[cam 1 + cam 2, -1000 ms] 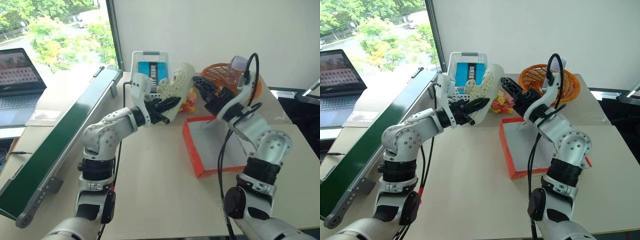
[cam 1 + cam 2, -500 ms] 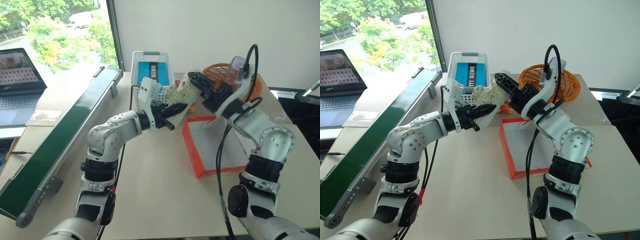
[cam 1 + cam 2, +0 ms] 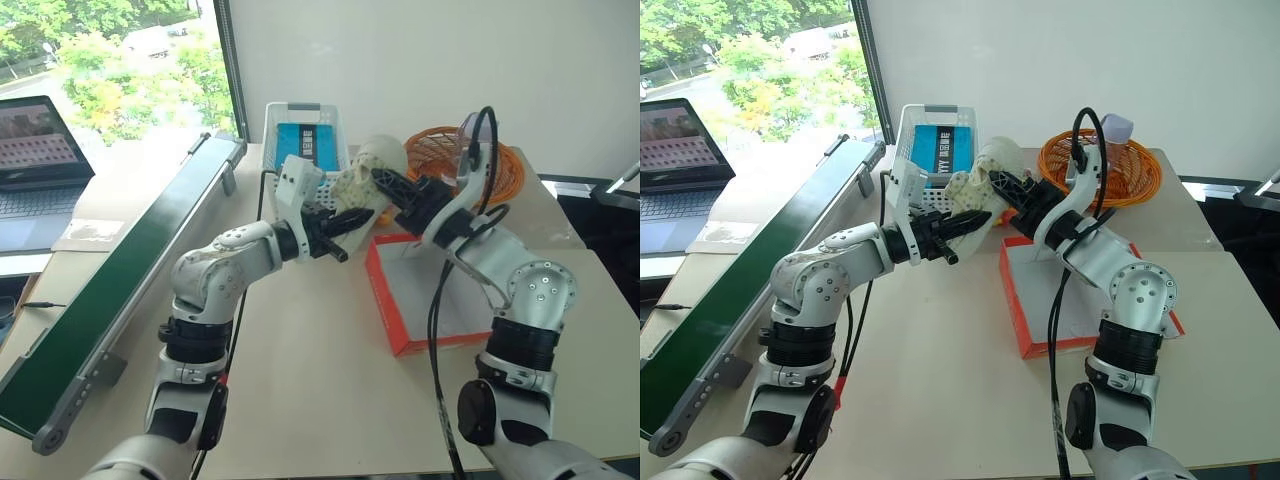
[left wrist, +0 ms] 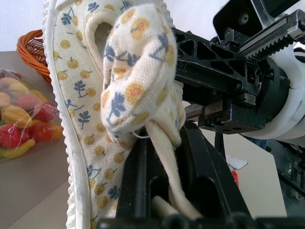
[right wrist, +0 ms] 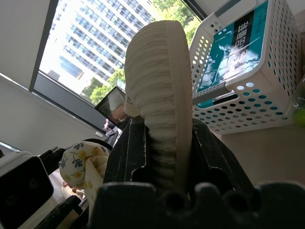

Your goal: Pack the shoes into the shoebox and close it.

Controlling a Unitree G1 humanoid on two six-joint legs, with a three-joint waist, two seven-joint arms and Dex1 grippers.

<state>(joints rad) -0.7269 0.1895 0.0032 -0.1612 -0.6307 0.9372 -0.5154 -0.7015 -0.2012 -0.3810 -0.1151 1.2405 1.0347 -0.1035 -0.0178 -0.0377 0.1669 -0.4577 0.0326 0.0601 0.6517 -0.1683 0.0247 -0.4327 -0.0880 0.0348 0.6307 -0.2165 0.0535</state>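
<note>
One cream shoe is gripped by both pincers above the bench: left pincer clenched on its strap, right pincer clamped across its sole, beside the red shoebox.

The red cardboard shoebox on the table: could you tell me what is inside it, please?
The red cardboard shoebox shows a bare white floor; no shoe is inside. The right arm crosses over it, covering its middle and far corner.

Fingers clamp shoe (sole-on)
</note>
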